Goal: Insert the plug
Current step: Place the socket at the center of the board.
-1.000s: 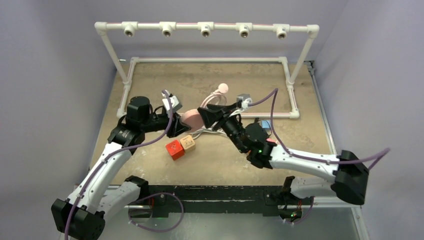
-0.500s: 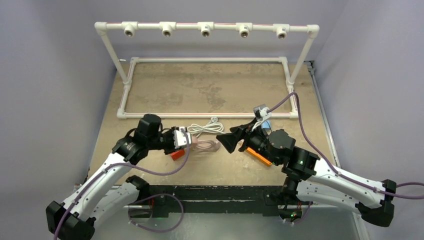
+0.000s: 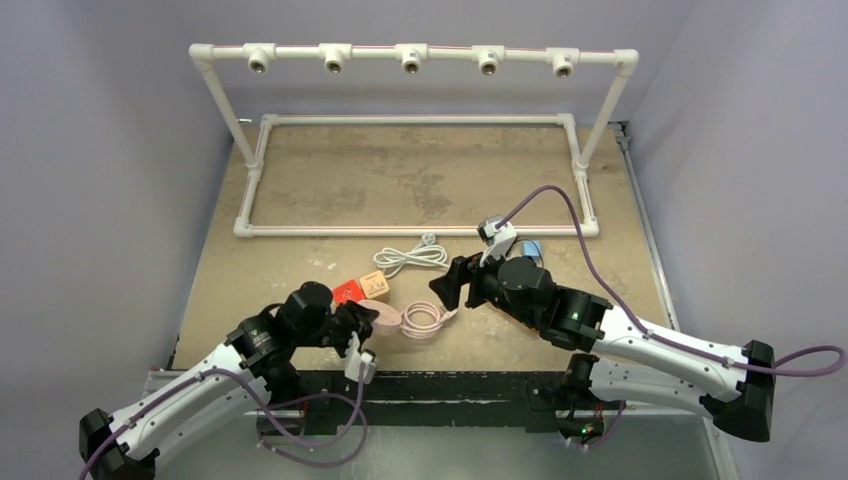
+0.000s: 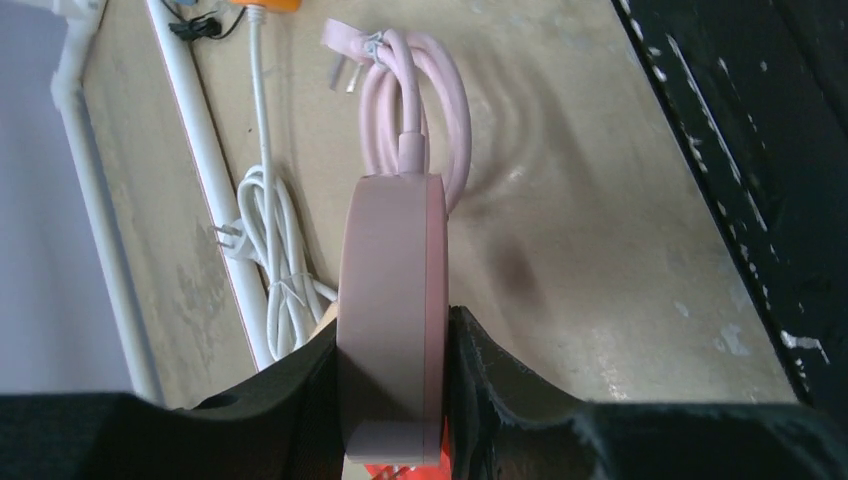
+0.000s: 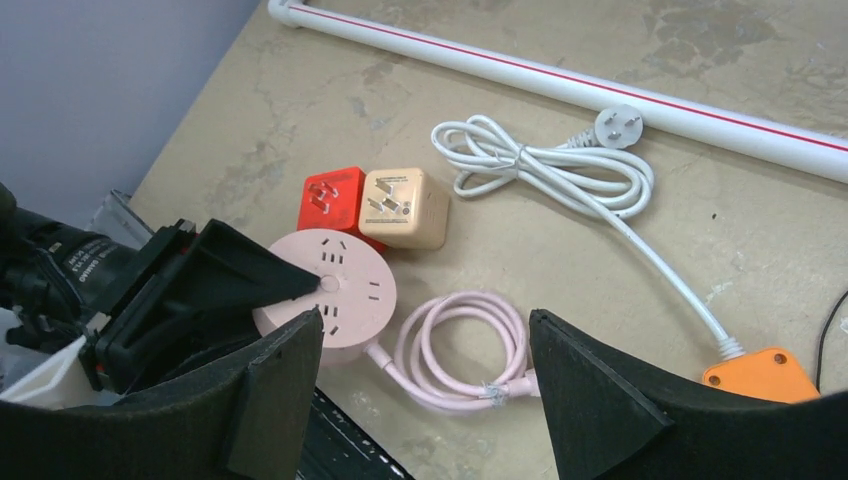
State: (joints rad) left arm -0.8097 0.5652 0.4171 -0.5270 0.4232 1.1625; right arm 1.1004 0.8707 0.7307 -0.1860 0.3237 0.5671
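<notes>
Counter (image 3: 400,180) edge: pink socket (image 4: 390,300) was clamped in left jaws.
Pink plug (image 4: 342,36) was framed between wide, empty right jaws.

The left tool (image 5: 290,303) grips the round pink socket (image 5: 352,284).

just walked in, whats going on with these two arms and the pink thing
The left claw is clamped on the flat faces of the round pink socket hub near the front of the table. The right claw hangs open above the hub's coiled pink cord, holding nothing. The cord's plug lies loose on the table, not in any socket. A white cord, a red cube and a beige cube lie nearby.
</notes>
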